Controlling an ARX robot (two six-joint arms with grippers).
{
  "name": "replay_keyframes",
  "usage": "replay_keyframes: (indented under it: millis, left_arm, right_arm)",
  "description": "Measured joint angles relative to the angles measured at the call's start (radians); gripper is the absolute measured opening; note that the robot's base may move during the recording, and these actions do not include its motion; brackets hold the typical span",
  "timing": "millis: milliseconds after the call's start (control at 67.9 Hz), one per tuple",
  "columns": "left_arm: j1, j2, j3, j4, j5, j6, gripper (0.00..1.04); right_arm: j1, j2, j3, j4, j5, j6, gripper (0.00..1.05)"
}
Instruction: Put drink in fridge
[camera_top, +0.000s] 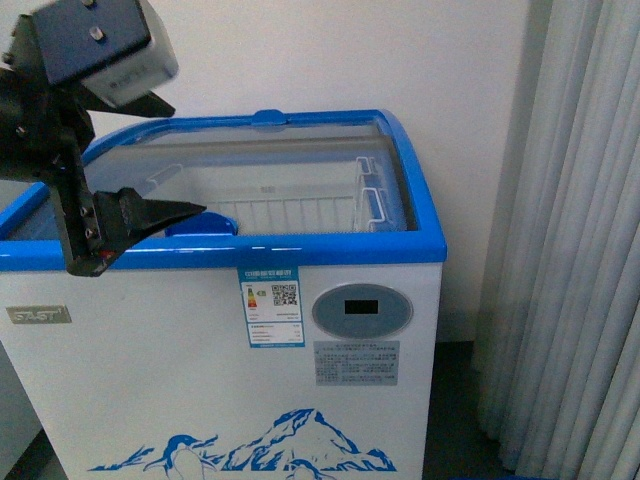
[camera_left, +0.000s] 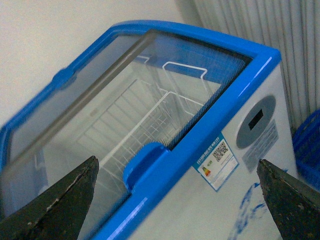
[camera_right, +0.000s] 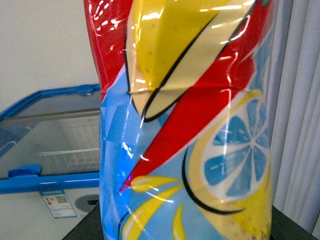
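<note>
The drink (camera_right: 185, 120) fills the right wrist view: a bottle wrapped in a glossy red, blue and yellow label with a lemon-slice picture. My right gripper (camera_right: 187, 232) is shut on it, and only its dark fingers (camera_right: 295, 225) show at the bottle's base. Neither appears in the front view. The fridge (camera_top: 150, 390) is a white chest freezer with a blue rim, curved glass lids and a penguin-and-mountain graphic. My left gripper (camera_top: 165, 160) hangs open above its front left rim. In the left wrist view the left gripper (camera_left: 172, 200) brackets the blue lid handle (camera_left: 145, 160) without touching it.
A white wire basket (camera_top: 290, 200) sits inside the fridge under the glass. The oval grey control panel (camera_top: 361, 310) is on the front. Grey curtains (camera_top: 570, 250) hang close on the right, and a white wall (camera_top: 350, 60) stands behind. A blue crate (camera_left: 307, 145) lies beside the fridge.
</note>
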Motion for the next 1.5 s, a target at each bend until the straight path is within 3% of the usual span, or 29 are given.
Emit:
replay_keyframes:
  millis: [118, 324, 1032, 1238, 1385, 1503]
  left_arm:
    - [0.0, 0.099, 0.088, -0.095, -0.007, 0.226, 0.97]
    - [0.009, 0.219, 0.208, -0.145, -0.026, 0.401, 0.97]
    - [0.039, 0.509, 0.578, -0.203, -0.079, 0.481, 0.97]
    - [0.04, 0.602, 0.713, -0.259, -0.048, 0.476, 0.97]
    - [0.039, 0.733, 0.934, -0.263, -0.064, 0.476, 0.97]
    - [0.025, 0.938, 1.293, -0.319, -0.162, 0.471, 0.97]
  right_arm:
    - [0.0, 0.0, 0.0, 0.0, 0.0, 0.0, 0.41]
    - [0.0, 0.0, 0.0, 0.0, -0.001, 0.0, 0.41]
    - [0.0, 0.0, 0.0, 0.0, -0.001, 0.0, 0.41]
    - [0.0, 0.0, 0.0, 0.0, -0.002, 0.0, 0.41]
    - [0.0, 0.0, 0.0, 0.0, -0.002, 0.0, 0.41]
    - [0.0, 0.0, 0.0, 0.0, -0.002, 0.0, 0.41]
